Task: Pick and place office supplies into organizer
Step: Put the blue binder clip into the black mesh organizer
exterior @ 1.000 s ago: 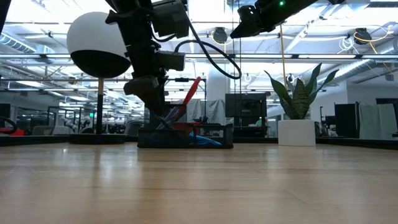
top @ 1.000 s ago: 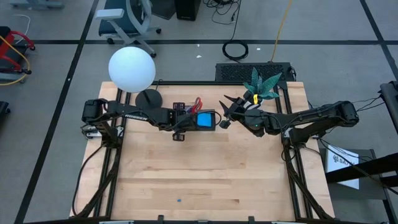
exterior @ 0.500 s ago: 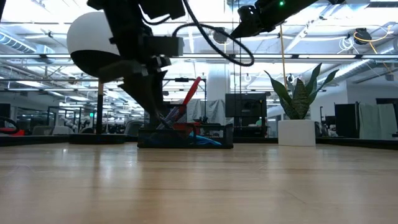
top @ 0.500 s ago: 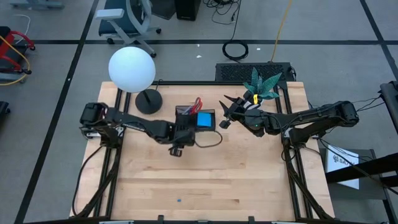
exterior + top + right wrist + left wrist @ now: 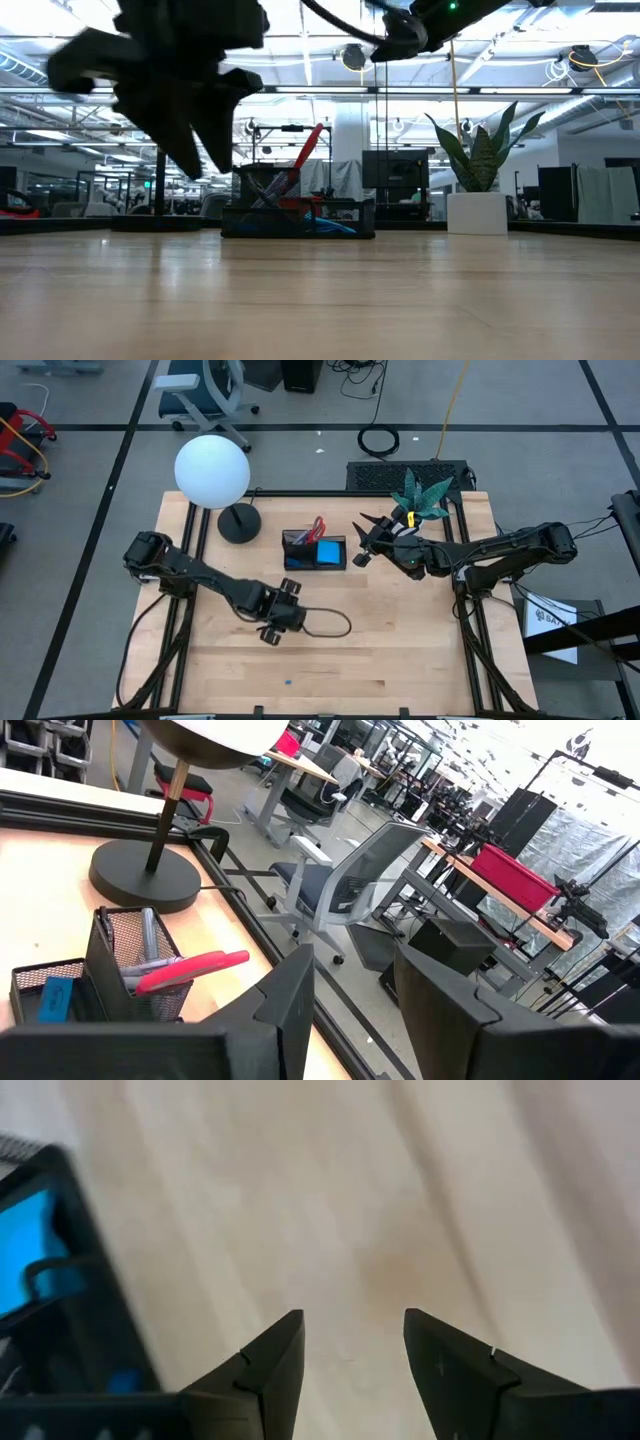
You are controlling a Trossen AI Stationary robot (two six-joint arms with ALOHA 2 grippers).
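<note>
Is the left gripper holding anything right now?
No, the left wrist view shows the left gripper with its jaws apart and only bare wooden table between them.

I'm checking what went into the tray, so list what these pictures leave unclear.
- Pens in the organizer: too small from above; in the low view its walls hide all but the red scissors.
- Left gripper: blurred in the low view.
- Blue speck near the table's front edge: too small to name.
- Note pad: cut off by the left wrist picture's edge.
</note>
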